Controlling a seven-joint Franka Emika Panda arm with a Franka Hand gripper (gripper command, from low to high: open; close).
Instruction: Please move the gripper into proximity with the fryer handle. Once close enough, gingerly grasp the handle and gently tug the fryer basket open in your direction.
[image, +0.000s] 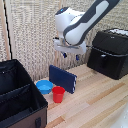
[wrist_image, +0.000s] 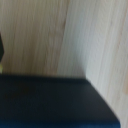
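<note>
Gripper (image: 71, 54) hanging over the wood table (image: 100, 100), apparently holding nothing; fingers wide open. Fryer handle (image: 103, 61), upright on fryer basket (image: 106, 65), is sitting toward exterior view's right, slightly lower.

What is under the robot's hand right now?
Below the gripper stands a dark blue board on the wooden table. The wrist view shows that blue thing and bare wood beside it. What's behind the board is hidden.
</note>
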